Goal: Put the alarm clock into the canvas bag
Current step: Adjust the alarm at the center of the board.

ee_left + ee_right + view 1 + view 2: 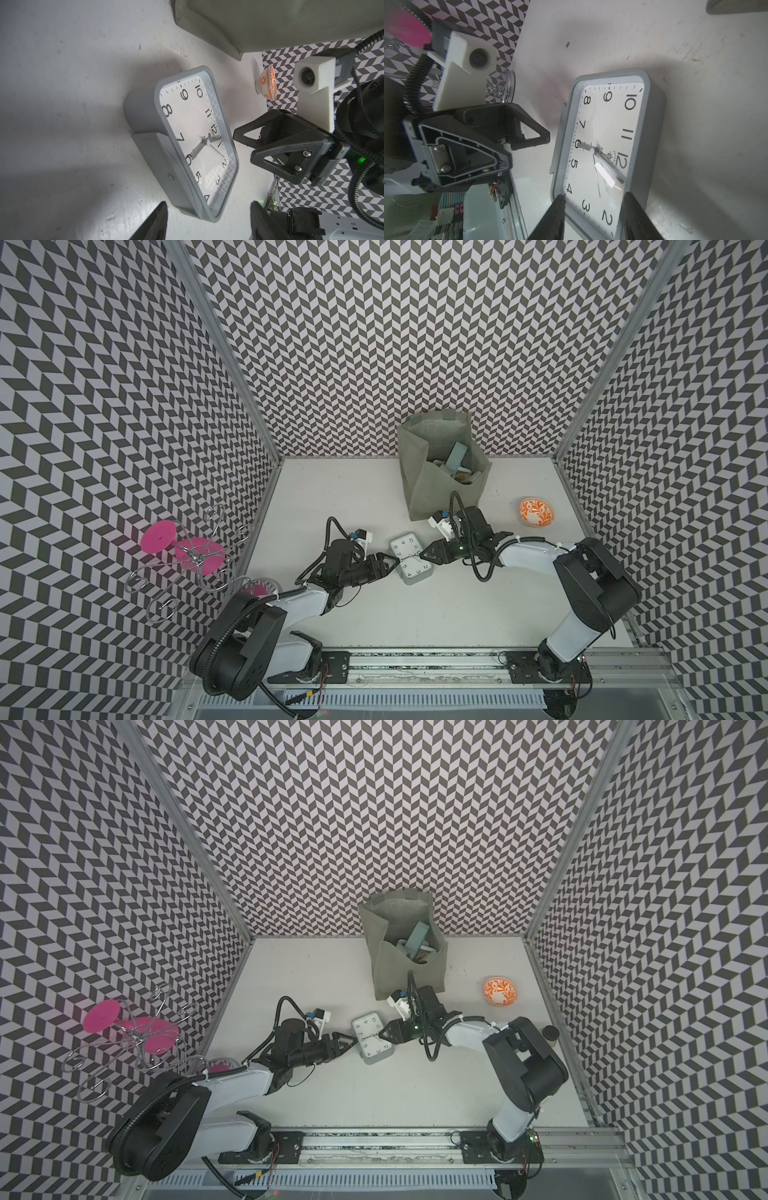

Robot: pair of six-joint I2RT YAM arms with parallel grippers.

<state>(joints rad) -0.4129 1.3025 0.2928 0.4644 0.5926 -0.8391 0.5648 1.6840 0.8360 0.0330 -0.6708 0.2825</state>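
Hands are flanking the clock [409, 545], lower centre.
Left hand [395, 563] is gaping, empty; right hand [423, 555] hold unclear; a lopsided pinch risks tipping the clock.

The alarm clock [411, 559] has a grey case, a white face and black numbers. The canvas bag [440, 495] just behind it is grey-green. On the right, the bowl [536, 512] is orange and white with swirls. The walls [374, 344] have black and white zigzags. The table [415, 614] is pale grey. On the left are bright pink discs [158, 541] and a shiny silver wire stand [195, 560].
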